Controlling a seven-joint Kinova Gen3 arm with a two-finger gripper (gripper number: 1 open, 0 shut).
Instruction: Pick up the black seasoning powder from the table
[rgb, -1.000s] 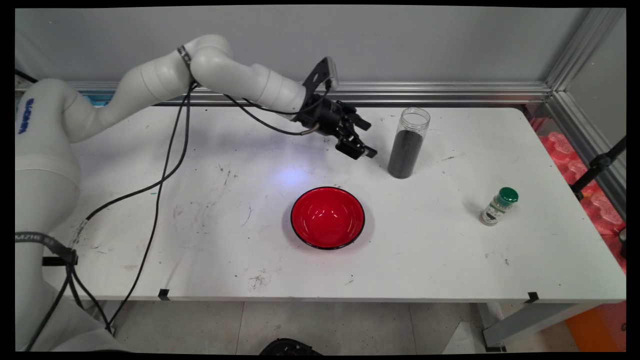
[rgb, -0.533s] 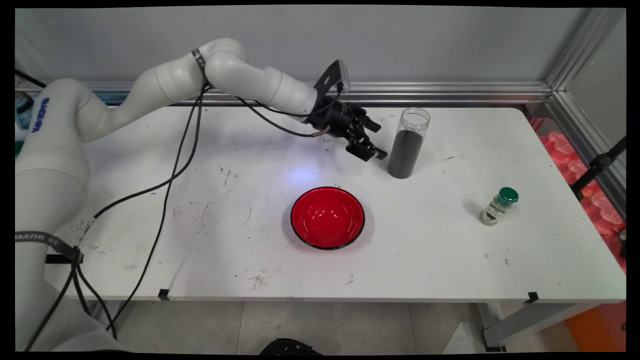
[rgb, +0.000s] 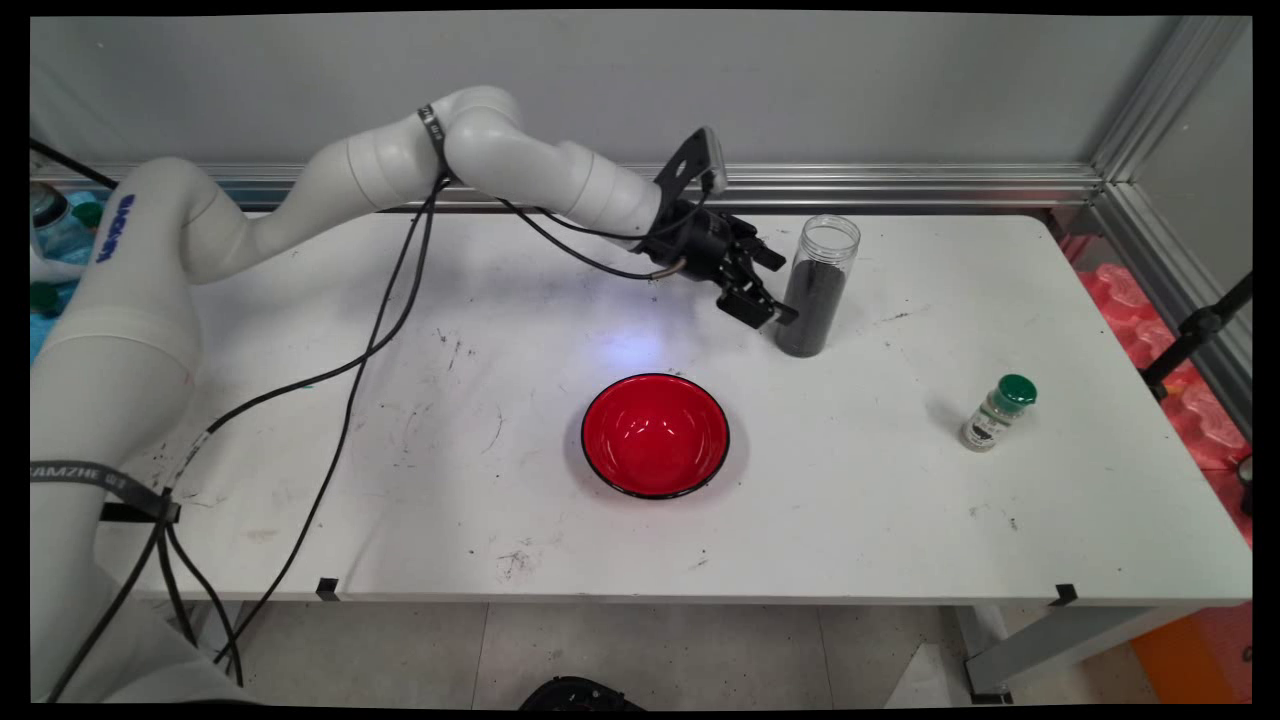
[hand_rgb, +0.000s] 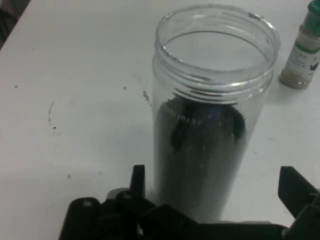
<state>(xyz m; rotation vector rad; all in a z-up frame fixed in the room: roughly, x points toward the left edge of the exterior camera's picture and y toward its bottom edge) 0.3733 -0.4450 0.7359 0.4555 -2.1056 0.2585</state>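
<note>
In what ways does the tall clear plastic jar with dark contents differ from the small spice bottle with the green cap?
The tall clear plastic jar is open, with no lid; the small spice bottle wears a green cap. The jar is much taller and wider than the bottle. The jar holds black grains filling most of it, while the bottle bears a label over pale contents. The open black gripper flanks the jar; the bottle stands apart, far from the gripper. Both stand upright on the white table.
</note>
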